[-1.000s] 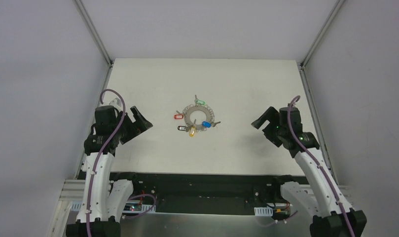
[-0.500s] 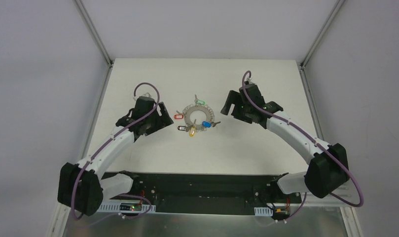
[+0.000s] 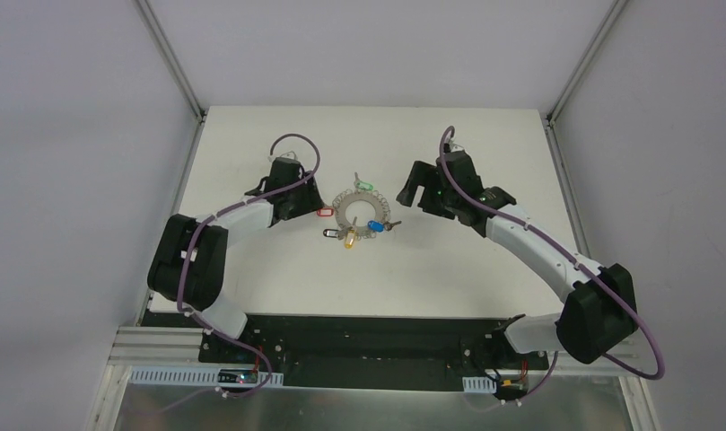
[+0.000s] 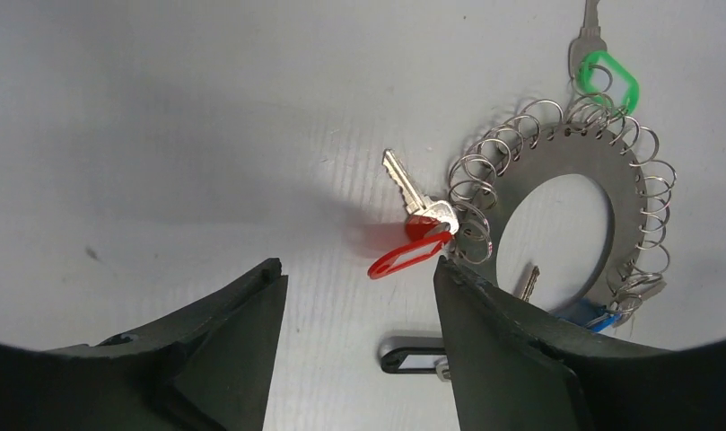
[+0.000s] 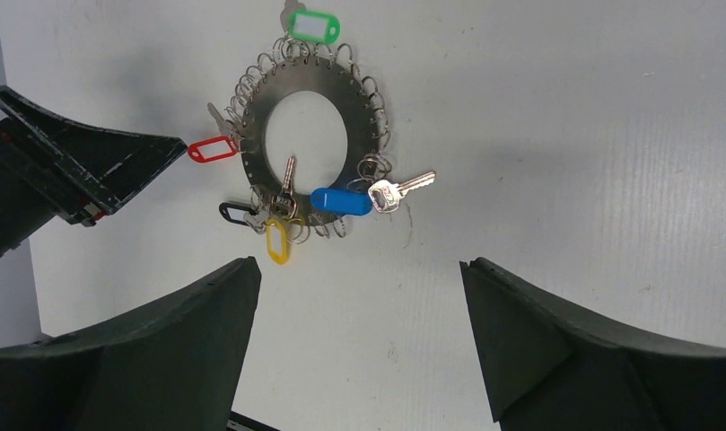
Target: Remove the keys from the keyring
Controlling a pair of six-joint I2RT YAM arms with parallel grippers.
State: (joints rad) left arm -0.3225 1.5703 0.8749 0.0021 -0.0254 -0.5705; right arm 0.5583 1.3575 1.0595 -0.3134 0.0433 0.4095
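The keyring (image 3: 348,215) is a flat silvery disc with a hole, edged with small wire loops, lying mid-table; it also shows in the left wrist view (image 4: 556,157) and the right wrist view (image 5: 359,135). Keys with green (image 3: 364,187), red (image 3: 324,213), black (image 3: 331,233), yellow (image 3: 349,241) and blue (image 3: 374,226) tags hang from it. My left gripper (image 3: 305,205) is open at its left side. The red tag (image 4: 411,256) lies just ahead of its right fingertip (image 4: 458,287), with nothing between the fingers. My right gripper (image 3: 411,193) hovers open to the right of the ring, empty.
The white table (image 3: 467,144) is bounded by grey walls and metal rails (image 3: 170,63) on both sides. The left gripper's finger (image 5: 90,162) shows in the right wrist view, beside the red tag (image 5: 213,150). A loose-looking key (image 5: 404,186) by the blue tag (image 5: 341,200) points right.
Both arms have swung in from the near sides of the table to either side of the keyring. The left gripper has reached the red tag and its jaws have narrowed somewhat.
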